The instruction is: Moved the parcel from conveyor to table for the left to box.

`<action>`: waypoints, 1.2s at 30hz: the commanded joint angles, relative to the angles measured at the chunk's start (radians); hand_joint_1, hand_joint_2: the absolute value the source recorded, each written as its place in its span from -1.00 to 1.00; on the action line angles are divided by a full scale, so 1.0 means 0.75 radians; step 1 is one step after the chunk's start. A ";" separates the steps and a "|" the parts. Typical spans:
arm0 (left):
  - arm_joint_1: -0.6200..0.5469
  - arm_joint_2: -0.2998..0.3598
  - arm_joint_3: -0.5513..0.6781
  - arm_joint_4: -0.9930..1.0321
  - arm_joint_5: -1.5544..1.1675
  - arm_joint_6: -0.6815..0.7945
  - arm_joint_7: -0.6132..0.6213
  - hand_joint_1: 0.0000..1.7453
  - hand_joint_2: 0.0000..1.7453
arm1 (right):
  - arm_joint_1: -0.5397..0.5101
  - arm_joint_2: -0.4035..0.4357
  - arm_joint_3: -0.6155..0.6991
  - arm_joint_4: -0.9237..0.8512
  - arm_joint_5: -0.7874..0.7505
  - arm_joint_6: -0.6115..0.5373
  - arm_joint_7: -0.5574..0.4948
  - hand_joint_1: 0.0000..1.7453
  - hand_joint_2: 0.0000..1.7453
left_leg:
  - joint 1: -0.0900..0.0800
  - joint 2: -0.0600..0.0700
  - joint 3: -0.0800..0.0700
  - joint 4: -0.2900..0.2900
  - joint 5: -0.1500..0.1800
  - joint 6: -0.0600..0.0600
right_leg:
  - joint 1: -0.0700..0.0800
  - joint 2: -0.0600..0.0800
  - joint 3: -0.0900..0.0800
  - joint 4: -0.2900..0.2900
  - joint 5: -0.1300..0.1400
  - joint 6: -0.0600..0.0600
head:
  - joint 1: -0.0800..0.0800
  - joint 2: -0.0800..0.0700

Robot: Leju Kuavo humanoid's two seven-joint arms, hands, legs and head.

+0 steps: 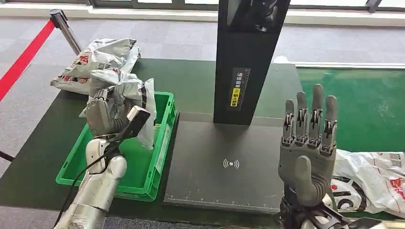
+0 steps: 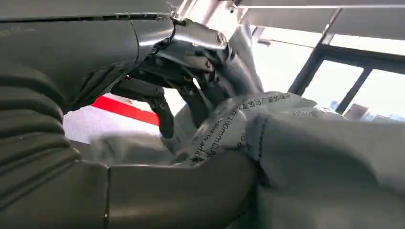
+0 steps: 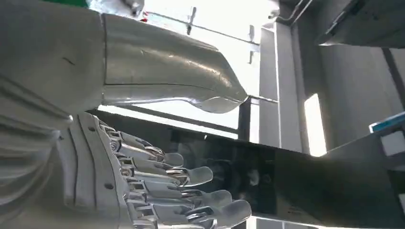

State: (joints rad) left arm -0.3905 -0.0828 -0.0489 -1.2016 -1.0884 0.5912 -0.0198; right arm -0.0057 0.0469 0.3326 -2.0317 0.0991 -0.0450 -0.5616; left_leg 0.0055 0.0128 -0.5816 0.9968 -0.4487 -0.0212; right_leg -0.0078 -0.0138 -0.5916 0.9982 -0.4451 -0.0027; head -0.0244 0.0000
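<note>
My left hand (image 1: 102, 117) grips a grey crumpled plastic parcel (image 1: 125, 90) and holds it over the green box (image 1: 162, 143), its lower end hanging down inside. In the left wrist view the parcel (image 2: 305, 157) lies pressed against the thumb, with my left hand (image 2: 157, 90) curled round it. My right hand (image 1: 308, 143) stands upright and open, fingers straight, above the right edge of the dark scanner plate (image 1: 210, 167); the right wrist view shows the same hand (image 3: 143, 186) with fingers extended. A white parcel with red print (image 1: 370, 181) lies on the green conveyor (image 1: 363, 105) just right of that hand.
A black scanner column (image 1: 246, 62) rises behind the plate. Another silver parcel (image 1: 93, 62) lies at the table's far left corner. A red barrier tape and metal post (image 1: 62, 24) stand beyond it on the grey carpet.
</note>
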 commanded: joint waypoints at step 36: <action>0.506 0.049 -0.144 -0.789 1.719 -0.380 -0.525 -1.00 -1.00 | 0.074 -0.413 -0.668 0.602 1.340 -0.306 0.942 -1.00 1.00 | 0.001 -0.008 0.005 -0.001 -0.005 0.008 | -0.002 -0.007 0.011 -0.008 -0.003 0.005 | -0.001 0.000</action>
State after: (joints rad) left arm -0.0915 -0.1608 -0.0277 -1.6695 0.2423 0.3961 -0.4245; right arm -0.0678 -0.1273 0.0872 -1.7511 0.7907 -0.3093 -0.0777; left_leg 0.0043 0.0109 -0.5819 0.9990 -0.4522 -0.0160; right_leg -0.0105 -0.0168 -0.5897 0.9960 -0.4467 0.0007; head -0.0248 0.0000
